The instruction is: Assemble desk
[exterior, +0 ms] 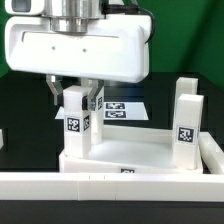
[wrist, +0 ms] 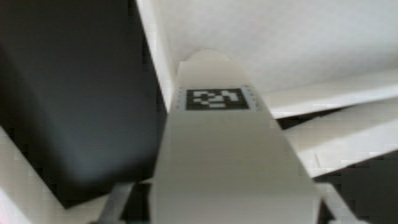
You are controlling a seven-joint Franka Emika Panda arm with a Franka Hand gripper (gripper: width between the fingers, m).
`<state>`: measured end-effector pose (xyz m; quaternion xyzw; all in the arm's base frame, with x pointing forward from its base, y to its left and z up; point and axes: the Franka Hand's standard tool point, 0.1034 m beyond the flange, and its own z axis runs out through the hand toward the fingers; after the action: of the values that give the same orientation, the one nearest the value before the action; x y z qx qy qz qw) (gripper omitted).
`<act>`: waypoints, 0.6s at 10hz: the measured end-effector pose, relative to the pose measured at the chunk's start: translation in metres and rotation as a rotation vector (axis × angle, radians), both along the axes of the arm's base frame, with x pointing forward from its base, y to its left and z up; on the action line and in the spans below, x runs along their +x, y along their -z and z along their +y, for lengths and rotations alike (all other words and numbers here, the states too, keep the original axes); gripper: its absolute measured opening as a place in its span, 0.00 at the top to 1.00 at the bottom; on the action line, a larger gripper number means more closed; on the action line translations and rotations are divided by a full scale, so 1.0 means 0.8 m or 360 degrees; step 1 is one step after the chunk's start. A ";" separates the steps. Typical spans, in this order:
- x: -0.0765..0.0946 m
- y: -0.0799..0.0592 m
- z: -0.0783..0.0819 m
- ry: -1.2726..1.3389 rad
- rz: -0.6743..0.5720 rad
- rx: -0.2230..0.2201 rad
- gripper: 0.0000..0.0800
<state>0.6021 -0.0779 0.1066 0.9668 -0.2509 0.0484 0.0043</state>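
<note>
The white desk top (exterior: 135, 153) lies flat at the front of the table. A white leg (exterior: 75, 128) with a black-and-white tag stands upright at its corner on the exterior view's left. My gripper (exterior: 76, 98) is shut on this leg's upper end, one finger on each side. A second leg (exterior: 187, 122) stands upright at the corner on the exterior view's right, free of the gripper. In the wrist view the held leg (wrist: 221, 130) runs out from my gripper (wrist: 224, 206), its fingers (wrist: 125, 203) pressed beside it, with the desk top (wrist: 267, 45) beyond.
The marker board (exterior: 124, 108) lies flat on the black table behind the desk top. A low white border wall (exterior: 100, 188) runs along the front edge. The gripper's broad white body (exterior: 75, 50) fills the upper part of the exterior view.
</note>
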 end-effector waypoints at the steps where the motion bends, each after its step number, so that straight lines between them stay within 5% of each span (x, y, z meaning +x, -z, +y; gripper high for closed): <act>1: 0.000 0.000 -0.001 0.0147 -0.0009 0.0022 0.64; 6: -0.002 0.002 0.001 0.0965 -0.0028 0.0123 0.64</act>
<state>0.6001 -0.0768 0.1048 0.8469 -0.5296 0.0437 -0.0203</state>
